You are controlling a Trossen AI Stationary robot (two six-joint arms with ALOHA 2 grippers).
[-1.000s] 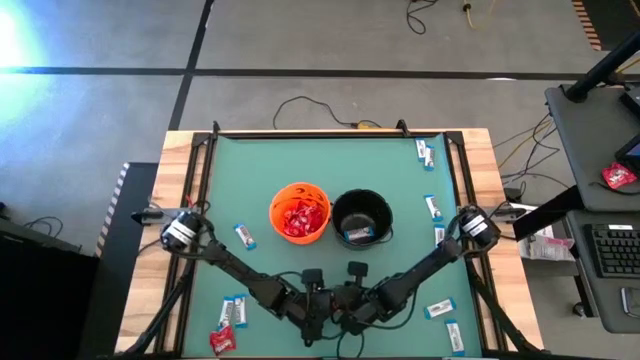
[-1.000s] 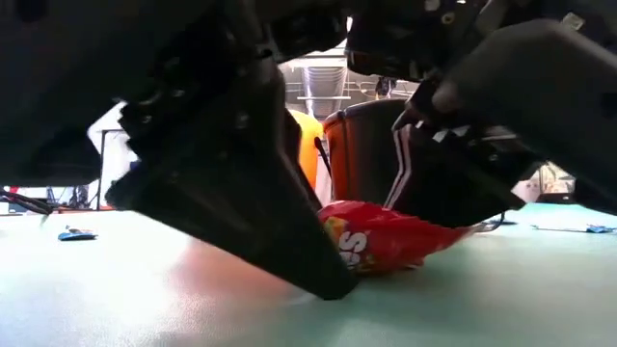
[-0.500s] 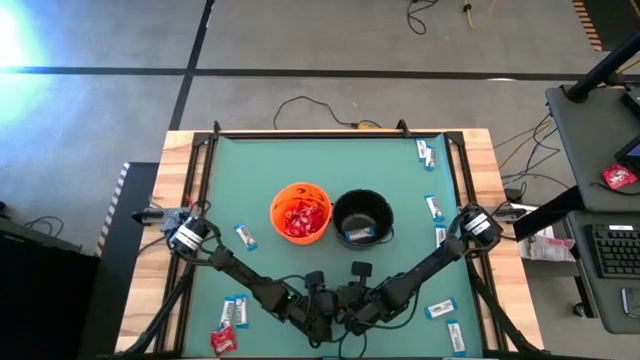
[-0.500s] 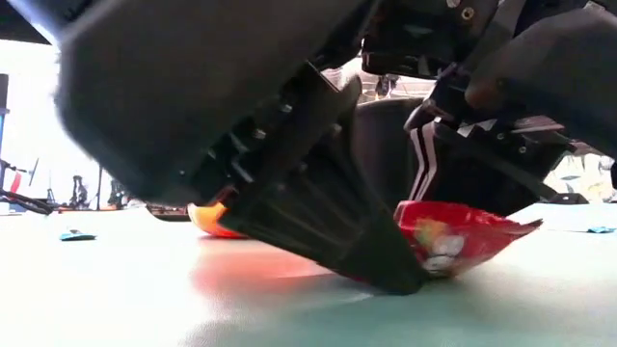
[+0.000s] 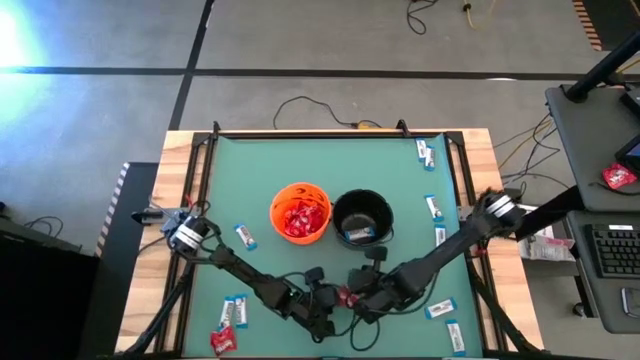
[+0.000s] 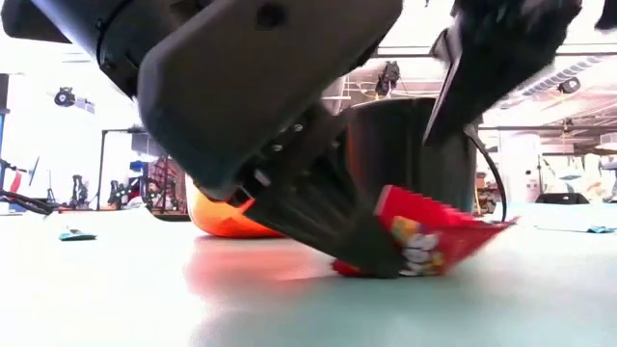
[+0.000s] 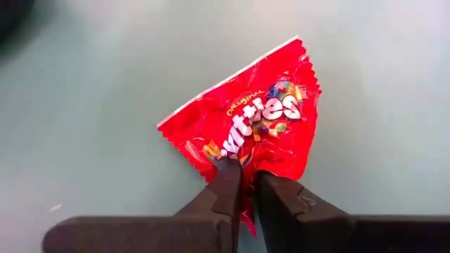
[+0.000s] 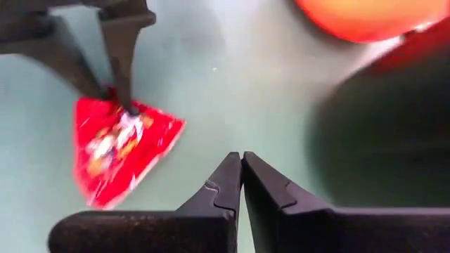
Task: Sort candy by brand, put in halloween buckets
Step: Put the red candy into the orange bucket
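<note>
Left tool (image 7: pixel 244 184) pinches red packet (image 7: pixel 246 119).

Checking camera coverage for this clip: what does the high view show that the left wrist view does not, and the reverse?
Only the high view shows the orange bucket filled with red packets, the black bucket, the white-and-blue bars scattered on the table, and the right gripper, shut and empty, beside the left one. Only the left wrist view shows the packet's Skittles print and how the fingers pinch its crinkled edge. Both show the left gripper shut on the red packet near the table's front edge.
</note>
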